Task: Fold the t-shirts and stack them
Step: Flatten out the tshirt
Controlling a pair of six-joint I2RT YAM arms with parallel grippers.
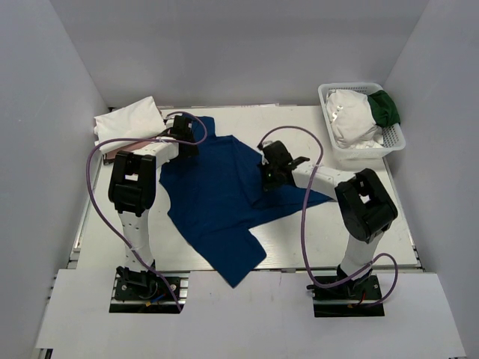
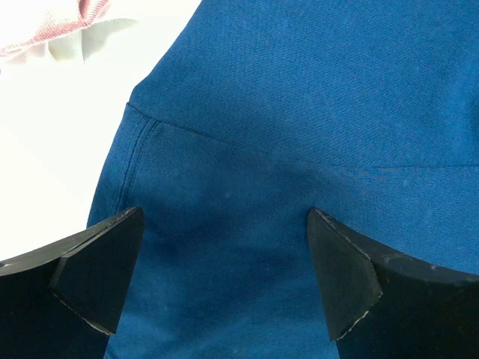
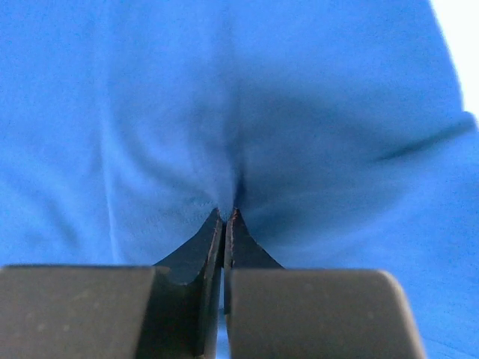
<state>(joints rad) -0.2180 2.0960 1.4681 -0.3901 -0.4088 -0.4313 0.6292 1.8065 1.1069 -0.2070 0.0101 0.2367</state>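
The royal-blue t-shirt (image 1: 217, 194) lies spread and rumpled across the middle of the table, one end hanging over the front edge. My left gripper (image 1: 187, 142) is open just above its far left part; the blue cloth (image 2: 299, 112) fills the view between my fingers (image 2: 97, 277). My right gripper (image 1: 267, 176) is shut on a pinch of the blue shirt (image 3: 224, 112) at its right side. A white shirt (image 1: 352, 120) and a dark green one (image 1: 385, 108) lie in the basket. A folded white shirt (image 1: 129, 120) over a pale pink one (image 2: 45, 30) lies at the far left.
The white lattice basket (image 1: 397, 142) stands at the far right corner. Purple cables loop off both arms. Grey walls close in the table on three sides.
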